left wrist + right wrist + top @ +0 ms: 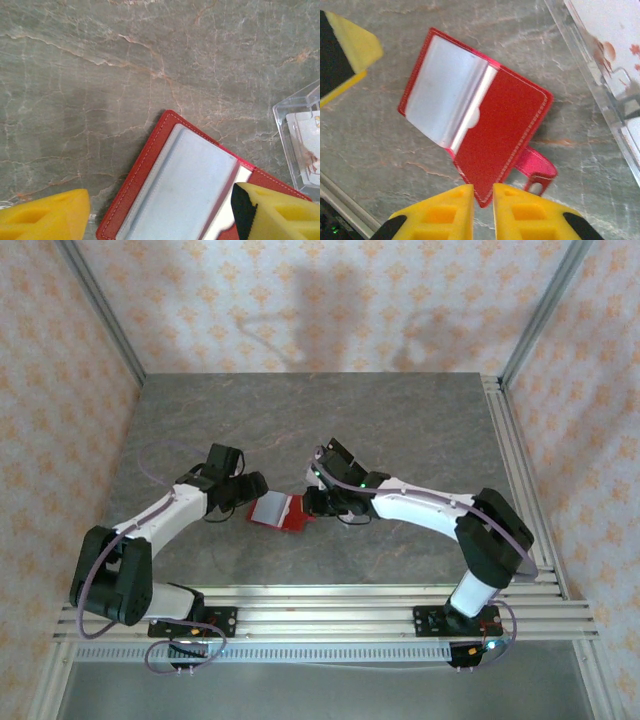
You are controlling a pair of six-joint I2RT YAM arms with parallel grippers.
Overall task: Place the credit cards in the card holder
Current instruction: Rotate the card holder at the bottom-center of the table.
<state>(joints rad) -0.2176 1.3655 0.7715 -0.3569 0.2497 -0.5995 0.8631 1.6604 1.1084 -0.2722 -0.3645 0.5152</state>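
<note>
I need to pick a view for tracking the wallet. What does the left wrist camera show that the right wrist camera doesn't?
Left wrist: the left gripper wide open over the pocket end of the wallet.
Right wrist: the whole open wallet with its snap tab, the right gripper nearly closed at the wallet's near corner, and one left finger.
Both: wallet, clear tray holding a card, table.

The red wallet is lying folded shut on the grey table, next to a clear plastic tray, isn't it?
Not quite: the red wallet is lying open, not folded shut; the right wrist view shows its clear pockets spread out. It does lie on the grey table, next to the clear plastic tray.
</note>
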